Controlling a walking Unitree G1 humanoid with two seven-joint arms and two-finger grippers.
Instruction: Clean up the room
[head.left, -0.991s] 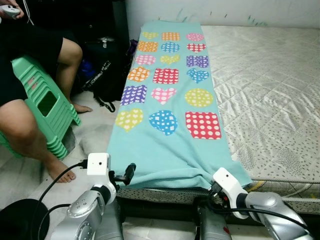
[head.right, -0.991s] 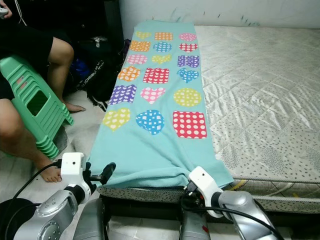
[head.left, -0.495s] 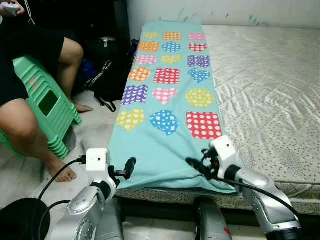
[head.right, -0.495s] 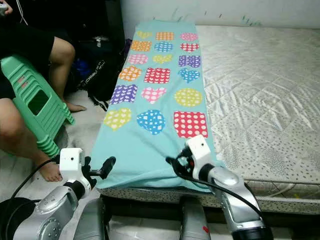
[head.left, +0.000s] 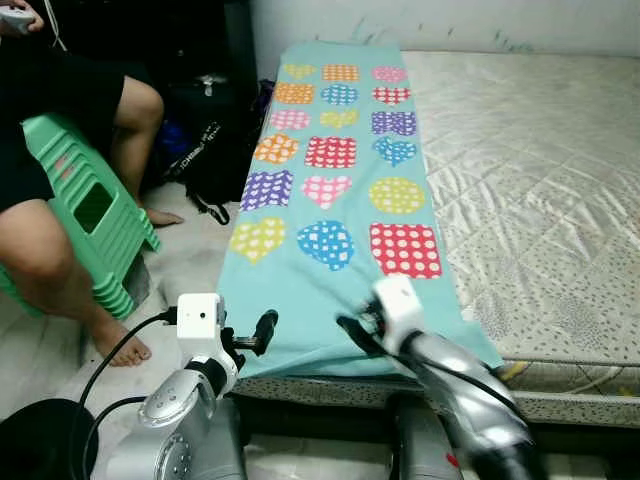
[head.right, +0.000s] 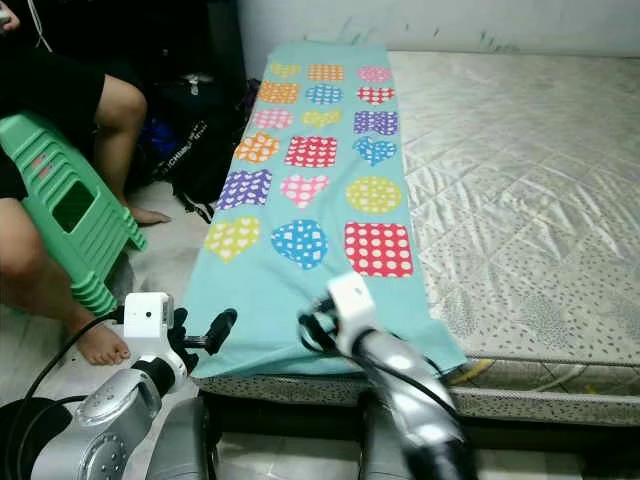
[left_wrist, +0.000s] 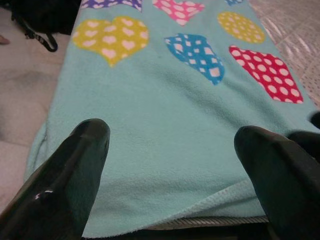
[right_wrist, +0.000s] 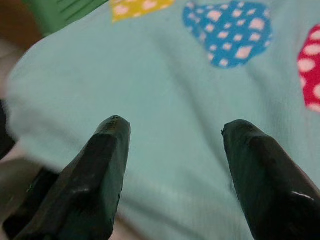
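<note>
The blanket (head.left: 335, 215) in front of me is pale turquoise, covered with hearts, circles and squares in yellow, blue, red, pink, purple and orange, each dotted or checked with white. The mattress (head.left: 545, 170) beneath it is silvery grey with a fine speckled, quilted pattern. My arms are silver with black fingers (left_wrist: 75, 170), and the stool (head.left: 85, 215) is mint green.

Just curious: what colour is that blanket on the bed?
Turquoise blanket with polka-dotted multicoloured patches; clearest in the left eye view.

Blanket (head.left: 330, 210) — soft matt fleece; mattress (head.left: 540, 170) quilted, faintly shiny; stool (head.left: 90, 210) — smooth plastic.
</note>
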